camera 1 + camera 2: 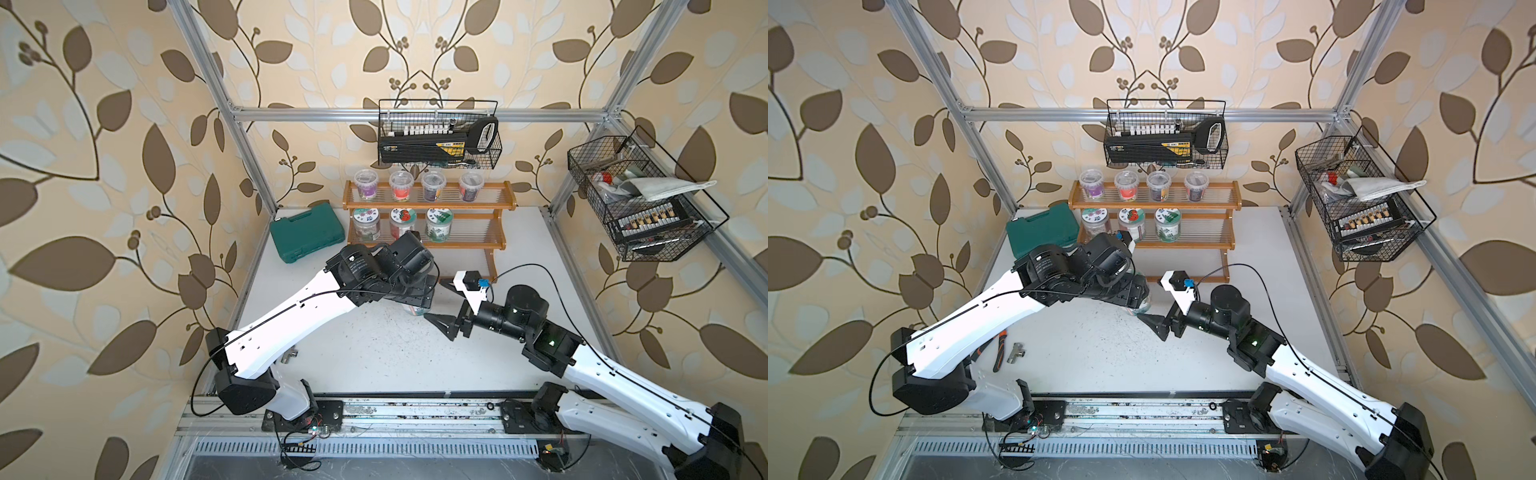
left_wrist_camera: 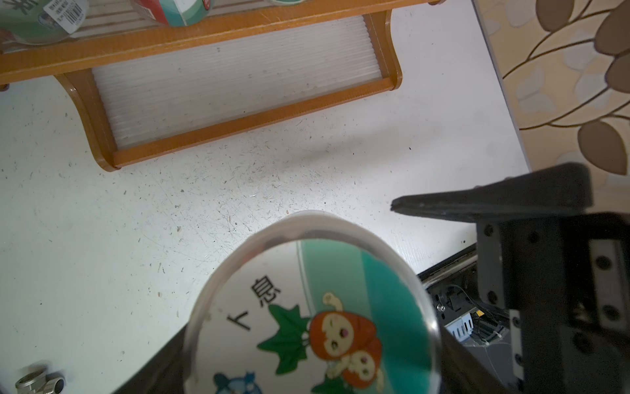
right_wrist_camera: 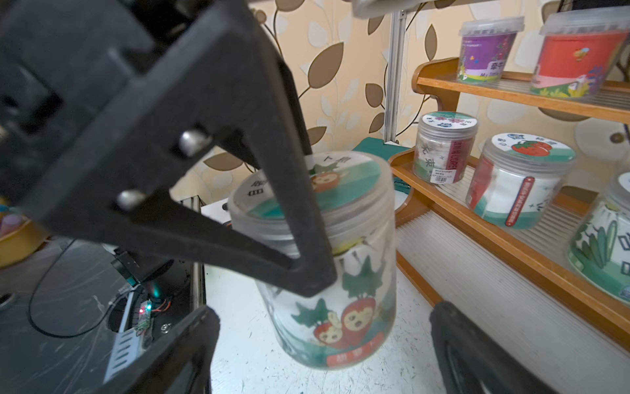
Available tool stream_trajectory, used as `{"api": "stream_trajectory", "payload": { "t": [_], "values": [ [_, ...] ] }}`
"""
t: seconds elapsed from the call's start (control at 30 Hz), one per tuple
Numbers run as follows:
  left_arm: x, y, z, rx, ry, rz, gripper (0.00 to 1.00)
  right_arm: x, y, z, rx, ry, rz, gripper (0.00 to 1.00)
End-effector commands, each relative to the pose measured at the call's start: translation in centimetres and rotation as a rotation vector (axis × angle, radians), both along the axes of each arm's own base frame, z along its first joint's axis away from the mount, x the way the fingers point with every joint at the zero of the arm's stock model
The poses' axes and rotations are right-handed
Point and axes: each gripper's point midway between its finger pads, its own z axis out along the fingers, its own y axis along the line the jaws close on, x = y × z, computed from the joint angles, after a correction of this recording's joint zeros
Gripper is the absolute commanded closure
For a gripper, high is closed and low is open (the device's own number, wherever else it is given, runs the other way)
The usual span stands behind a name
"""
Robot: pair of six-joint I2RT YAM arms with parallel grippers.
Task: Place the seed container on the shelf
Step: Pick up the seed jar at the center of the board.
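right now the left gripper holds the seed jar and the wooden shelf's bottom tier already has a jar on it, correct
Not quite. The bottom tier of the wooden shelf has no jar on it: the left wrist view shows its ribbed surface bare. The rest stands: the left gripper does hold the seed jar.

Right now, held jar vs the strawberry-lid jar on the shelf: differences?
The seed container is clamped tilted in the left gripper, in front of the shelf; the strawberry-lid jar stands on the shelf's middle tier. The seed container's lid shows orange cartoon figures; the strawberry-lid jar's, a red strawberry. Both are clear lidded jars.
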Motion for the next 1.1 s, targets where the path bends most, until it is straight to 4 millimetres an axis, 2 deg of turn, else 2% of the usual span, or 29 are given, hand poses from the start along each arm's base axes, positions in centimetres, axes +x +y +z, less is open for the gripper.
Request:
{"api": "stream_trajectory", "payload": {
  "t": [0.0, 0.03, 0.27, 0.77, 0.97, 1.07],
  "values": [
    [0.5, 0.1, 0.9, -0.039, -0.036, 0.026, 0.38, 1.5, -0.1, 0.6, -0.025, -0.123, -0.109, 0.01],
    [0.2, 0.6, 1.9, -0.068, -0.052, 0.027, 0.38, 1.4, 0.2, 0.6, -0.028, -0.14, -0.113, 0.01],
    [0.1, 0.6, 2.2, -0.095, -0.065, 0.024, 0.38, 1.6, 2.4, 0.3, -0.025, -0.234, -0.135, 0.01],
    [0.3, 0.5, 1.6, -0.096, -0.072, 0.024, 0.38, 1.8, 3.4, 2.0, 0.075, -0.213, -0.157, 0.01],
    [0.3, 0.0, 1.5, -0.104, -0.066, 0.018, 0.38, 2.3, 2.8, 2.2, 0.084, -0.199, -0.204, 0.01],
    [0.3, -0.1, 1.8, -0.115, -0.068, 0.013, 0.38, 2.6, 2.6, 2.0, 0.078, -0.197, -0.227, 0.04]
  ]
}}
